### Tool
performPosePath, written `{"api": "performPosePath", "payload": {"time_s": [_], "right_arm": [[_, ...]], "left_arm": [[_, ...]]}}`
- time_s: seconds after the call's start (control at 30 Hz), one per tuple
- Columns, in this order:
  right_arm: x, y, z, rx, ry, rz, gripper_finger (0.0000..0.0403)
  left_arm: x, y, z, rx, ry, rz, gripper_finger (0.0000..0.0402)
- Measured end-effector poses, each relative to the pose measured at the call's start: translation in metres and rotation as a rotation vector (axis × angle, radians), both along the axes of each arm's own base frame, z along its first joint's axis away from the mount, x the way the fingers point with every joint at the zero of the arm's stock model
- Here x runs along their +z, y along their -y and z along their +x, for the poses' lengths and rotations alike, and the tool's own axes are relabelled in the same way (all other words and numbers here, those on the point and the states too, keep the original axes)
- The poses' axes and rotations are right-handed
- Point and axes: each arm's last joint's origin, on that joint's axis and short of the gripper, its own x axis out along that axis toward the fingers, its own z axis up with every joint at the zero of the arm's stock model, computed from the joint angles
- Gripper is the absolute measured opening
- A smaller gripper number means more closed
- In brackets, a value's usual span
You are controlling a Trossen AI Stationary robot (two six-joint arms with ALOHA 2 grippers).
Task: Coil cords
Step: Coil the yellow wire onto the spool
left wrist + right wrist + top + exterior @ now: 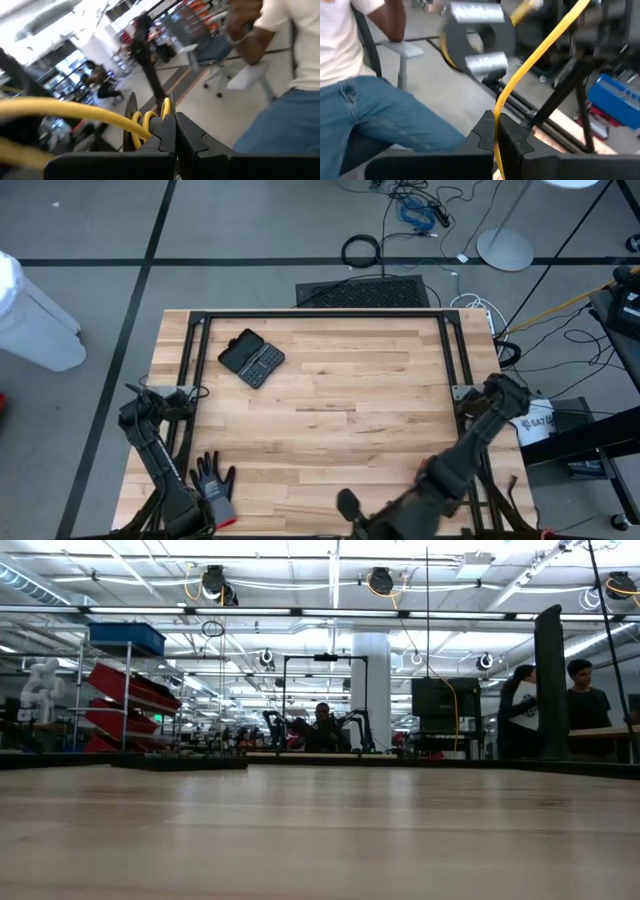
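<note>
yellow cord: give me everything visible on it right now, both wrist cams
The yellow cord looks thin, smooth and rubbery. In the right wrist view it runs taut and straight, on a slant away from the shut right gripper, pinched between its fingers. In the left wrist view it arcs in from the side, blurred, and ends in a few tight loops at the shut left gripper. Both ends are held in the air, off the table. Its black round part shows blurred at the top of the right wrist view.

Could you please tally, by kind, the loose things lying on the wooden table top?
Black case: 1
Grey-and-black glove: 1
Total: 2
</note>
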Motion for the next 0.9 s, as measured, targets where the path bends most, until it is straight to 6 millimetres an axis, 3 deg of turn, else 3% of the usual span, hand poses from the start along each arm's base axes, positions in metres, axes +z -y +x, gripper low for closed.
{"api": "performPosePath", "payload": {"time_s": [0.23,0.47,0.67,0.9], "right_arm": [[0.02,-0.021,-0.042,0.028,0.064,0.018,0.0],[0.006,-0.053,-0.065,0.087,0.022,0.019,0.0],[-0.031,-0.078,-0.062,0.047,-0.027,-0.05,0.0],[-0.06,-0.074,-0.031,-0.033,-0.105,-0.074,0.0]], "left_arm": [[0.006,-0.009,0.001,0.251,0.009,-0.022,0.0],[0.018,-0.013,-0.001,0.34,0.072,-0.073,0.0],[0.022,-0.012,-0.003,0.306,0.112,-0.05,0.0],[0.021,-0.01,-0.004,0.26,0.129,-0.019,0.0]]}}
